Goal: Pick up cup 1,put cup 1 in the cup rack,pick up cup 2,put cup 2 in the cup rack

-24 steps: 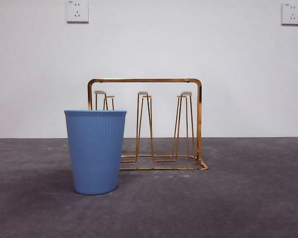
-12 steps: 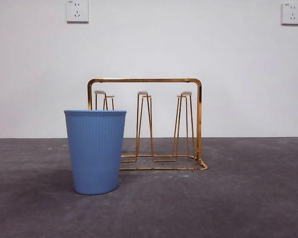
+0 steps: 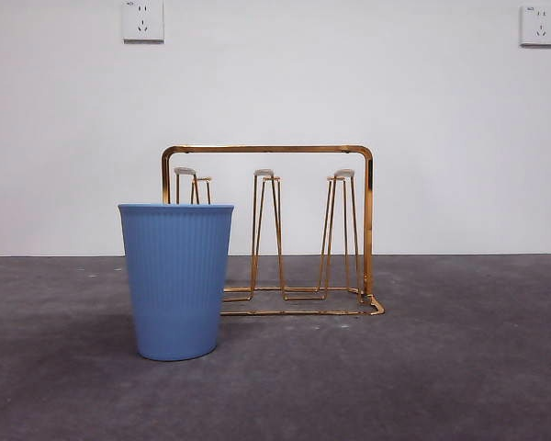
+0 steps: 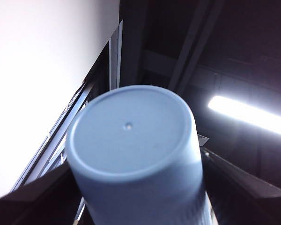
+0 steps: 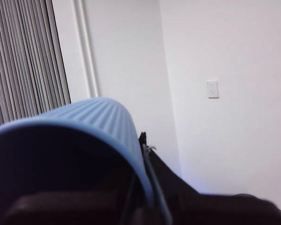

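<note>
wall sockets (image 3: 143, 20) (image 3: 539, 25) | white wall (image 3: 349, 83) | grey table (image 3: 441, 367)

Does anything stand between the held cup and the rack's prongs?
One blue cup on the table stands upright in front of the cup rack's left prongs. Middle and right prongs are bare. The cup held by both grippers is aloft.
</note>
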{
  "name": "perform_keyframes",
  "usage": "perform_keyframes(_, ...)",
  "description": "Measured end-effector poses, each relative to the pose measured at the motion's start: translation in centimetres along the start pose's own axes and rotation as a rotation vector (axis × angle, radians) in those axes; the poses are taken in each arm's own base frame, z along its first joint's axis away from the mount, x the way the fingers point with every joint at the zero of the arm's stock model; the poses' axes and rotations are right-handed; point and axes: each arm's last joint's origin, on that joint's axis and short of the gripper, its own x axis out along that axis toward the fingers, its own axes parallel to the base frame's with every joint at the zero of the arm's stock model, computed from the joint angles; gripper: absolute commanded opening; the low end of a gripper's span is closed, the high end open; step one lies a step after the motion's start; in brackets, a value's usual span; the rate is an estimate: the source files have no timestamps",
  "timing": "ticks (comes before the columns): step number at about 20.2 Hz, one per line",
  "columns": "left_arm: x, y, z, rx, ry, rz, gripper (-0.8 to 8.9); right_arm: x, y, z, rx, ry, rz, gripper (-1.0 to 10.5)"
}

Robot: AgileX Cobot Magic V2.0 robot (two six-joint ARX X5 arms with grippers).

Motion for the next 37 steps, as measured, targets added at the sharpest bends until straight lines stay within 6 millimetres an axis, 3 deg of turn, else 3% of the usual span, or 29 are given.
perform_keyframes(6,0.0,0.0,0.0,-0.003,0.001,0.001,-0.08,0.0,0.0,0.0,0.007,0.009,0.011,0.2)
perform_keyframes(11,0.0,0.0,0.0,0.009,0.010,-0.008,-0.08,-0.3,0.1,-0.2,0.020,0.041,0.004,2.4)
perform_keyframes(15,0.0,-0.5,0.4,0.019,0.000,-0.019,-0.08,-1.4,0.6,0.2,0.027,0.059,-0.014,2.5)
perform_keyframes(20,-0.2,-1.4,1.1,0.035,0.000,-0.038,-0.08,-4.6,1.9,1.6,-0.001,0.070,-0.084,2.5)
perform_keyframes(25,-0.3,-0.7,0.4,0.057,0.102,0.042,-0.08,-8.4,3.1,1.9,-0.036,0.161,-0.193,2.5)
perform_keyframes(33,-1.2,1.2,-2.7,0.178,0.359,0.349,-0.08,-14.2,4.5,1.3,-0.091,0.344,-0.448,2.5)
perform_keyframes(37,-1.9,2.0,-4.6,0.300,0.463,0.521,-0.08,-16.1,4.9,1.3,-0.114,0.367,-0.532,2.5)
